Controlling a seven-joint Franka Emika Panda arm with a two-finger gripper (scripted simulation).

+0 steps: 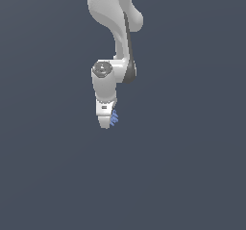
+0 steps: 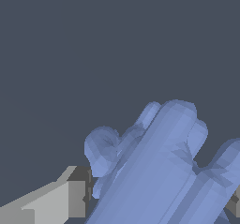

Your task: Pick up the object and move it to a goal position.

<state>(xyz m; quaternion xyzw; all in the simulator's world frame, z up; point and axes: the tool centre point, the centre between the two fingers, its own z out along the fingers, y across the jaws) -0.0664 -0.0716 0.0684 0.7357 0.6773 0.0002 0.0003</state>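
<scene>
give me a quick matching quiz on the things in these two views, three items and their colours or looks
Things:
1. spiky object
2. gripper
3. arm joint cap

Looks:
A. white
B. light blue with short prongs
C. dark grey and round

Pairs: 1-B, 2-A, 3-C. In the wrist view the spiky object sits low in the frame beside a pale fingertip.

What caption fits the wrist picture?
Close-up: blue spiky object low in the view, held between the gripper fingers.

Exterior view stands far off; wrist view crowds the object (image 2: pixel 159 171).
</scene>
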